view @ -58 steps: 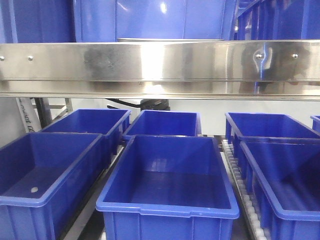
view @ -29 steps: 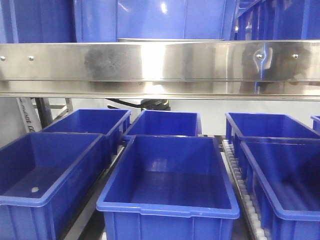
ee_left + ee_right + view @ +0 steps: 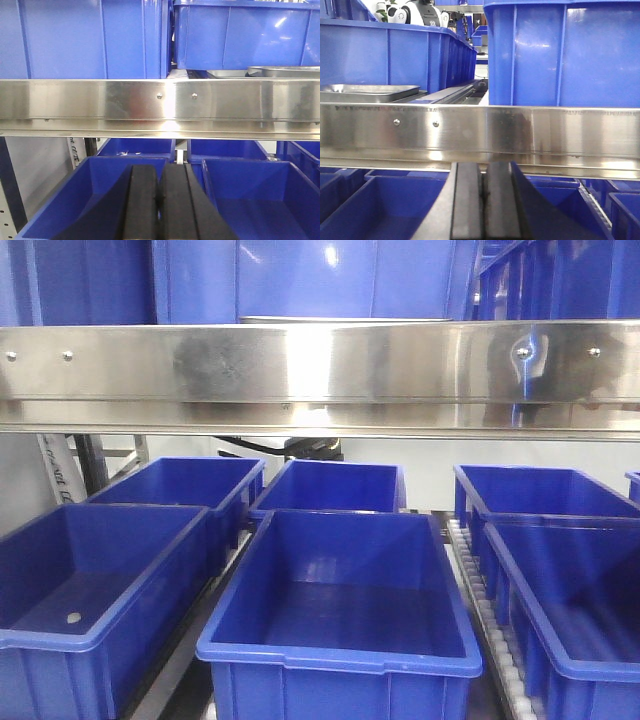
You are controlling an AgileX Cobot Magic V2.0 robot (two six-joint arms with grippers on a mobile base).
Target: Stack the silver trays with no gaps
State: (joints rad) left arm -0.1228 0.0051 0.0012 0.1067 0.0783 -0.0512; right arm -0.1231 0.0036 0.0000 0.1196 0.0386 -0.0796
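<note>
A silver tray (image 3: 285,71) lies on the upper shelf behind the steel rail, at the right of the left wrist view. It also shows at the left of the right wrist view (image 3: 367,92). In the front view only its thin front edge (image 3: 340,318) peeks above the rail. My left gripper (image 3: 160,172) is shut and empty, held below the rail over the blue bins. My right gripper (image 3: 484,170) is shut and empty, also just below the rail. Neither gripper touches the tray.
A wide steel shelf rail (image 3: 320,375) crosses all views. Large blue bins (image 3: 300,280) stand on the upper shelf beside the tray. Several open blue bins (image 3: 340,585) sit on the roller shelf (image 3: 490,630) below. A white humanoid robot (image 3: 412,12) stands far behind.
The front view has shifted very slightly to the right; the bins and rail keep their places. No gripper shows in that view.
</note>
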